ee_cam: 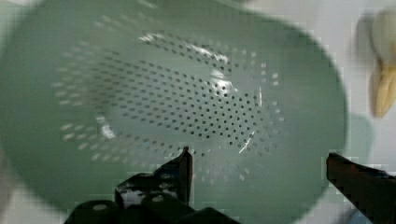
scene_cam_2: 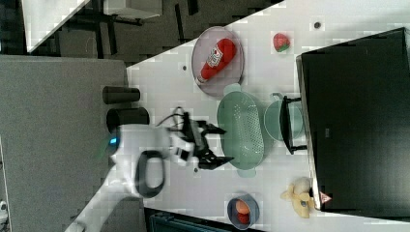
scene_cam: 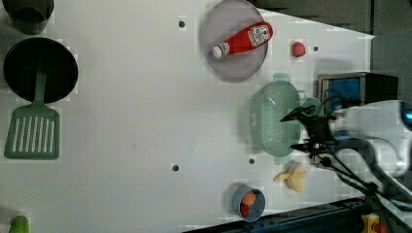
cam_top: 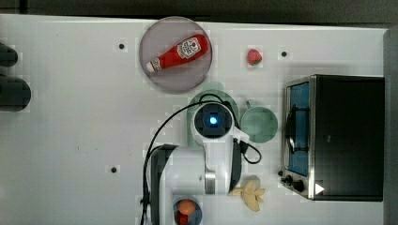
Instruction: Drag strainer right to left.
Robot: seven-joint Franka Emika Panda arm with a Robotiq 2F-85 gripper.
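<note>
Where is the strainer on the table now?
In the left view, the strainer lies right of centre, just below the plate holding the ketchup bottle, with the green mug at its right.

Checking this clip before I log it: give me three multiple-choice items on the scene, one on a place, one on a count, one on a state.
1. Where does the ketchup bottle lie?
A. on the round plate
B. in the strainer
C. on the toaster oven

2. How many green spatulas show in the left view?
A. none
B. one
C. three

3. How is the pincer?
A. shut on the mug
B. shut on nothing
C. open over the strainer

Key: 1 A, the bottle rests across the plate; 2 B, a single spatula rests in the dark pan; 3 C, the wrist view shows both fingers spread wide above the holed bottom.
</note>
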